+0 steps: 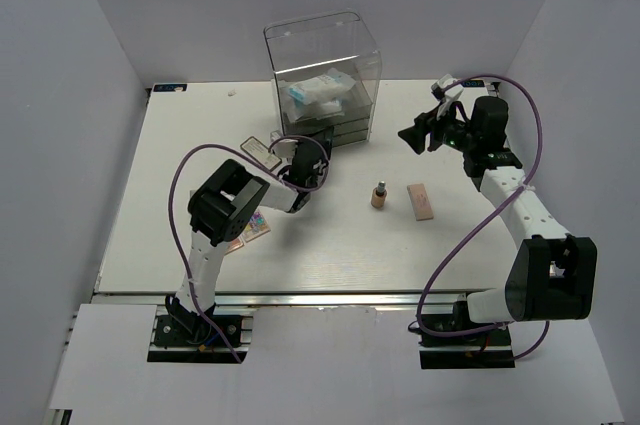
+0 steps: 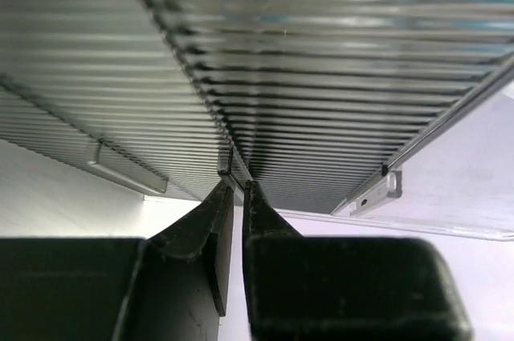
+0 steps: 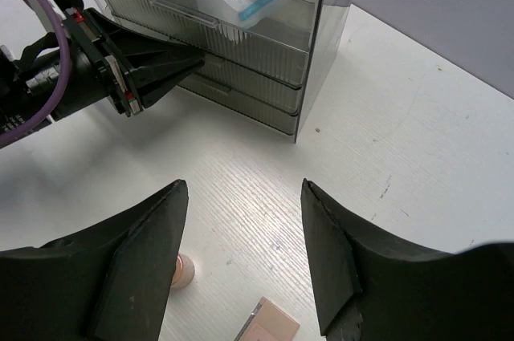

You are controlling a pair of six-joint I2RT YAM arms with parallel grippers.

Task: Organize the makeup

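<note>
My left gripper (image 1: 318, 152) (image 2: 238, 180) is shut on the thin handle (image 2: 226, 163) of a ribbed drawer low on the front of the clear acrylic drawer box (image 1: 325, 70). In the right wrist view its tips (image 3: 195, 58) pinch that drawer's front. My right gripper (image 1: 413, 135) (image 3: 245, 184) hangs open above the table, holding nothing. Below it stand a small brown bottle (image 1: 379, 195) (image 3: 183, 270) and a peach palette (image 1: 421, 200) (image 3: 269, 326). A white-and-blue packet (image 1: 320, 93) (image 3: 241, 0) lies inside the box.
A dark-framed flat case (image 1: 260, 148) lies left of the box. A multicoloured palette (image 1: 256, 225) lies partly under my left arm. The table's left edge (image 1: 125, 205) and the side walls bound the space.
</note>
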